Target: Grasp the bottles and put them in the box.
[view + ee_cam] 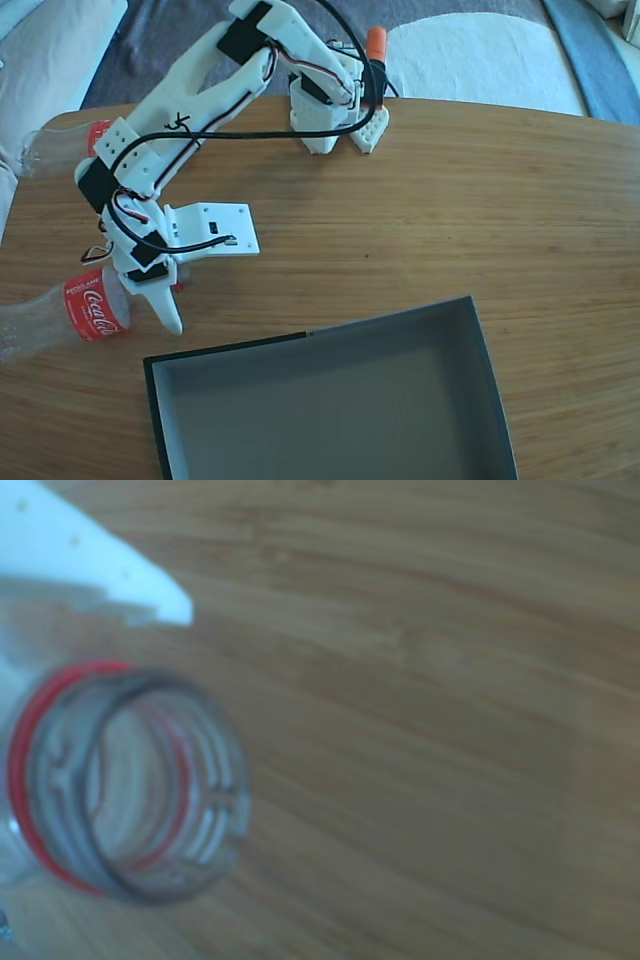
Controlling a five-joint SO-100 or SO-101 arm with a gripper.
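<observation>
Bottles: two clear Coca-Cola bottles, both lying on their sides by the desk's left edge in the fixed view, neither in the box yet.
Near bottle (70,312): lies at the left edge toward the front, body running off the picture, red label showing, neck pointing right toward me.
Far bottle (70,145): lies at the back left corner, partly hidden behind my arm; I judge it is left for a later turn.
Claw (160,290): lowered at the near bottle's neck end, one white finger reaching down past it; whether I am closed on the neck or only around it, I cannot tell.
Neck (130,790): in the wrist view the uncapped mouth with its red ring fills the lower left, with my white finger (90,560) just above it. I judge the neck is taken because it is narrow enough for my claw.
Box (480,340): sits at the desk's front edge, right of the near bottle, grey inside, nothing in it, close enough for a short carry.
</observation>
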